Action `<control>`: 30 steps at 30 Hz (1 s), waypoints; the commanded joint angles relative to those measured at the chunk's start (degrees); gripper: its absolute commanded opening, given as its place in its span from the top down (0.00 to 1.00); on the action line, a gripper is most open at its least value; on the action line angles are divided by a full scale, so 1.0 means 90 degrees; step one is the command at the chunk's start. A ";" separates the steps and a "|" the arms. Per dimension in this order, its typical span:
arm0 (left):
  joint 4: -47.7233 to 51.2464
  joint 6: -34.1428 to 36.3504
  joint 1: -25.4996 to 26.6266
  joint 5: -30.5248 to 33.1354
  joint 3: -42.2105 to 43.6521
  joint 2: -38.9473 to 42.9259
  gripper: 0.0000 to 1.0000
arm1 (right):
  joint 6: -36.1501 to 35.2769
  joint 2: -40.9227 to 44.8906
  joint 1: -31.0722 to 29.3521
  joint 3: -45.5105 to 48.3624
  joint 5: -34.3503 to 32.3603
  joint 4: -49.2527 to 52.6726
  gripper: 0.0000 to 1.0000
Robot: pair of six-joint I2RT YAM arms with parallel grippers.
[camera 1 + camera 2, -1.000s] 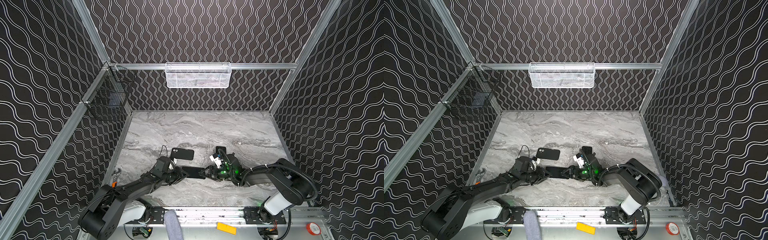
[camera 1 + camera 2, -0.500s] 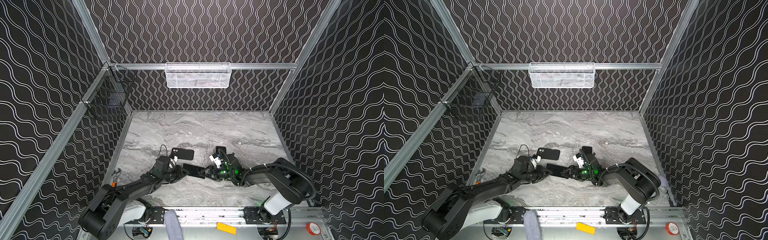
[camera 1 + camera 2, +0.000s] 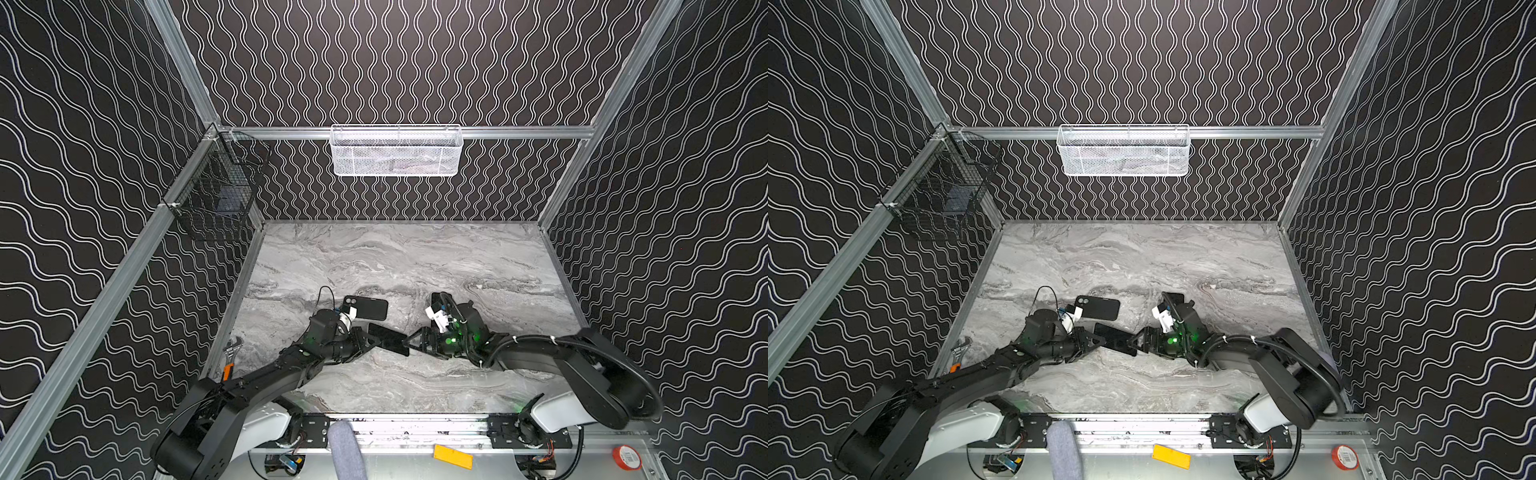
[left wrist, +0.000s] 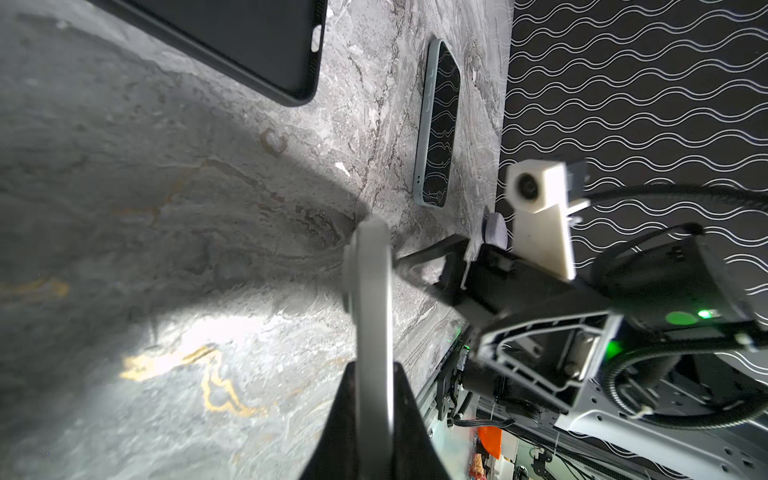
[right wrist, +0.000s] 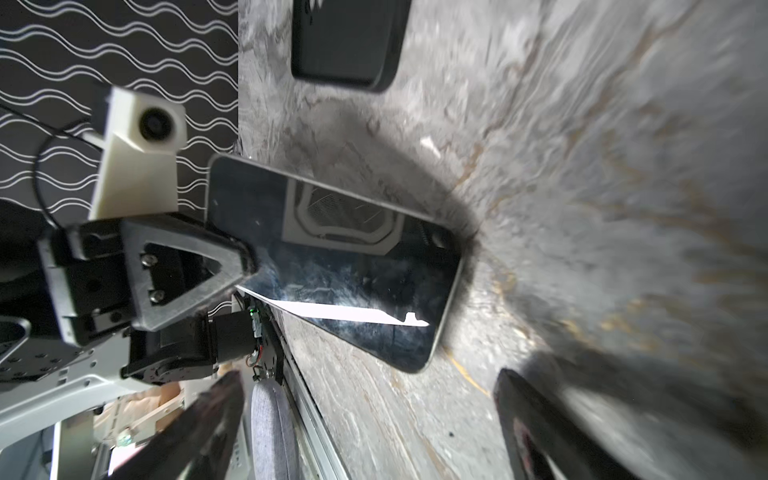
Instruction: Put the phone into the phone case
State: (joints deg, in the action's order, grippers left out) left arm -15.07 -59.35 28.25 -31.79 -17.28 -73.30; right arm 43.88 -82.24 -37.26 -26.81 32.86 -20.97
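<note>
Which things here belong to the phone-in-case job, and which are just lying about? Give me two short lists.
Job:
- phone, pinched in the left fingers
- black phone case
- right fingers, open, near the phone

Lying about:
- second phone
- wrench
- white mesh basket
- black wire basket
- red tape roll

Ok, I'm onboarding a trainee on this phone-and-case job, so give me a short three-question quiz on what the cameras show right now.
1. Fill in: the right gripper has its jaws ____.
2. Which gripper holds the phone? A) left gripper B) right gripper C) neither
3. True or false: the phone already sits in the phone case.

Key: 1 open. 2 A. 3 false: the phone case lies on the table while the phone is in the left gripper.
</note>
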 commanded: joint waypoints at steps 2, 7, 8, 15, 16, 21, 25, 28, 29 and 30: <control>0.0267 0.0311 0.0005 0.0055 -0.0279 0.0274 0.97 | -0.0690 0.0762 0.0235 -0.0326 -0.0393 0.1371 0.03; 0.0721 0.0604 -0.0009 0.0085 -0.0878 0.0500 1.00 | -0.1113 0.1637 0.0531 -0.0843 -0.0556 0.2261 0.02; 0.0808 0.0670 -0.0009 0.0093 -0.1025 0.0523 1.00 | -0.1162 0.1772 0.0577 -0.0935 -0.0569 0.2364 0.02; 0.1291 0.1257 -0.0105 0.0034 -0.2287 0.0407 1.00 | -0.1406 0.3071 0.1177 -0.1396 -0.0972 0.2961 0.02; 0.1227 0.1272 -0.0125 -0.0002 -0.2425 0.0382 1.00 | -0.1468 0.3267 0.1294 -0.1465 -0.1087 0.3083 0.01; 0.0832 0.1178 -0.0194 -0.0507 -0.3138 0.0053 1.00 | -0.1588 0.3739 0.2010 -0.1740 -0.0476 0.3219 0.01; 0.0271 0.0757 -0.0226 -0.1116 -0.3586 -0.0243 1.00 | -0.1444 0.3814 0.2721 -0.1770 0.1037 0.2862 0.01; 0.0030 0.0495 -0.0223 -0.1421 -0.3845 -0.0382 1.00 | -0.0900 0.3886 0.3133 -0.1578 0.2132 0.1954 0.01; -0.0088 0.0400 -0.0227 -0.1525 -0.3883 -0.0409 1.00 | -0.0571 0.3852 0.3200 -0.1466 0.2443 0.1495 0.02; -0.0225 0.0301 -0.0226 -0.1625 -0.3900 -0.0444 1.00 | -0.0195 0.3780 0.3232 -0.1340 0.2713 0.0969 0.03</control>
State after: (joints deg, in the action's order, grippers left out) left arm -9.41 -53.12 26.35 -41.50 -51.24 -76.64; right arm 34.28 -47.53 -9.21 -40.62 44.93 -0.05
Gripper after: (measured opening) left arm 0.116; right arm 0.979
